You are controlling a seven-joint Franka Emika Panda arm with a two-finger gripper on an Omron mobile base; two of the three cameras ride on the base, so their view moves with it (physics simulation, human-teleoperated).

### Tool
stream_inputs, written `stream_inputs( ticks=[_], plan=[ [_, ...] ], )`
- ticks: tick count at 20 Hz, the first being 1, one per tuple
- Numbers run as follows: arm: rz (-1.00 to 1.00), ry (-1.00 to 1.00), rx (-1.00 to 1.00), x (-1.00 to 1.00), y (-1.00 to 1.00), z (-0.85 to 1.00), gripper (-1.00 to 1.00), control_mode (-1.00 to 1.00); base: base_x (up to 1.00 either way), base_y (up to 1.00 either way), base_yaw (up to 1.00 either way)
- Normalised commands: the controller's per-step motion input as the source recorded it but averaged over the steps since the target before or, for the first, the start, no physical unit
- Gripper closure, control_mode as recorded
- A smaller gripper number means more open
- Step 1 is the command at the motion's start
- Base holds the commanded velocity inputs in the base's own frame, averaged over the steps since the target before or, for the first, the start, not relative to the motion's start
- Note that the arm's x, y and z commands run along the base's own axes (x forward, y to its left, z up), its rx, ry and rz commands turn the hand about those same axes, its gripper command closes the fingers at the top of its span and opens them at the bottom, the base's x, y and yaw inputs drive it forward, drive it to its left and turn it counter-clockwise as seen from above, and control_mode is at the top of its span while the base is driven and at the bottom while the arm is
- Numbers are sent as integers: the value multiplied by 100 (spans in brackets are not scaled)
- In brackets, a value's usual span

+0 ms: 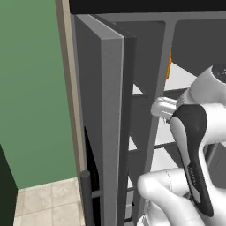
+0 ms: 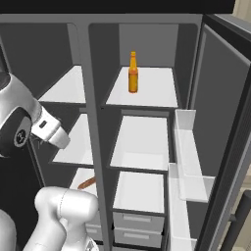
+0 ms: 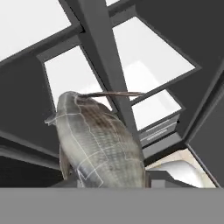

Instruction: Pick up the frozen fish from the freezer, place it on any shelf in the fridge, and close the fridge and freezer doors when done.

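Frozen fish (image 3: 103, 144): we see the mottled silvery-grey body large in the hand view, rising from the bottom edge, held clear of any shelf.
Fingers: clamped on the frozen fish (the tips themselves are hidden behind its body, so we judge the grip from how the fish sits at the hand).
Arm: in the right base view the wrist (image 2: 49, 131) is outside, in front of the freezer (image 2: 73, 88), the narrower left compartment.
Fridge (image 2: 147, 142): the wider compartment stands open, with bare white shelves below the one carrying the orange bottle (image 2: 133, 73).
Divider (image 2: 93, 122): the grey post between the compartments lies between the fish and its goal.
Risk 1: we judge the fish could strike the divider during the swing across and be knocked loose.
Risk 2: a grip on a tapered body may slip.
Risk 3: the freezer door (image 1: 108, 123) stands close beside the arm; a wide elbow swing could hit it.
Doors: both open, not yet closed.
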Motion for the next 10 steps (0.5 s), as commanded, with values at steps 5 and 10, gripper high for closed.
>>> stream_inputs(
  ticks=[5, 10],
  plan=[
    [-2, 8, -21, -83, -89, -56, 100, -100, 0, 0, 0],
    [1, -15, -2, -6, -80, -7, 100, -100, 0, 0, 0]
  ],
)
